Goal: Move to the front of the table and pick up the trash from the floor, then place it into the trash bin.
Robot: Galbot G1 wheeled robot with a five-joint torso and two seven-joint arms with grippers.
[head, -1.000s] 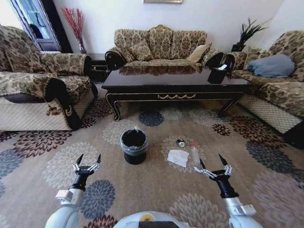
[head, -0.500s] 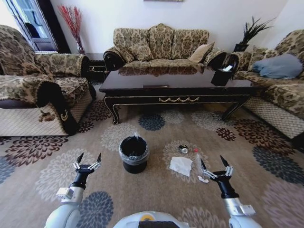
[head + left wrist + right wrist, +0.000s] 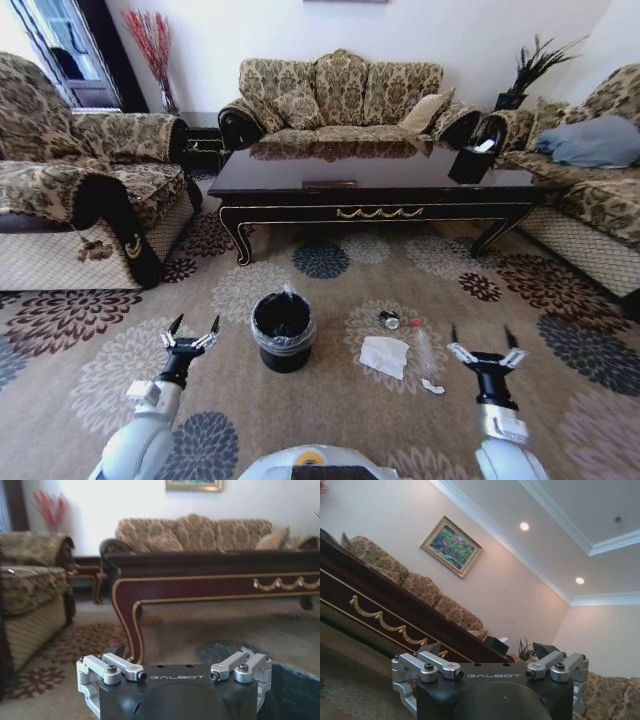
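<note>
The dark glossy table (image 3: 380, 190) stands ahead on the patterned carpet floor (image 3: 330, 400); its gold-trimmed rail shows in the left wrist view (image 3: 210, 580) and the right wrist view (image 3: 380, 615). The black trash bin (image 3: 283, 331) with its plastic liner sits on the carpet in front of me. Right of it lie the trash: a white napkin (image 3: 384, 356), a clear bottle (image 3: 424, 350) with red cap and a small silvery can (image 3: 389, 320). My left gripper (image 3: 192, 334) is open, left of the bin. My right gripper (image 3: 480, 343) is open, right of the bottle, held above the floor.
Patterned sofas stand at the left (image 3: 70, 190), behind the table (image 3: 340, 95) and at the right (image 3: 590, 190). A black tissue holder (image 3: 470, 160) sits on the table's right end. Open carpet lies around the bin and trash.
The whole view has shifted: table, bin and trash sit a little nearer and lower. My right gripper has swung rightward and upright, away from the bottle. The left gripper has shifted and turned slightly.
</note>
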